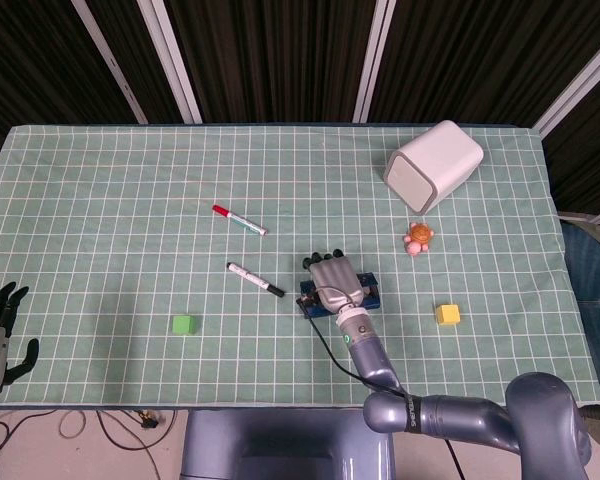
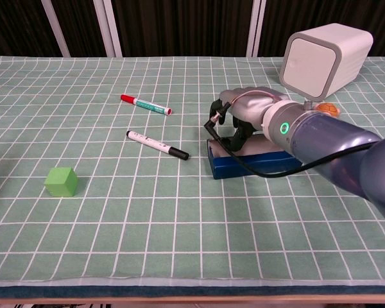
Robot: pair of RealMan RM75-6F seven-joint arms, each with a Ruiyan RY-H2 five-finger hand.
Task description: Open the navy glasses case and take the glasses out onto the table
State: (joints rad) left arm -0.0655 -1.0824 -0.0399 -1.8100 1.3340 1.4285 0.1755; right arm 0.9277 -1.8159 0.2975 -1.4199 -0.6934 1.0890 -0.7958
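Navy glasses case (image 2: 244, 165) under right hand (image 2: 247, 110) — mid-table, near black marker (image 2: 157, 144).

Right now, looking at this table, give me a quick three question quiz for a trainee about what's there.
1. True or false: the right hand is over the navy glasses case.
2. Which lies nearer the case: A, the black-capped marker, or B, the red-capped marker?
3. Fill in: the green cube sits on the table's ____ side in the chest view.

Key: 1 true; 2 A; 3 left.
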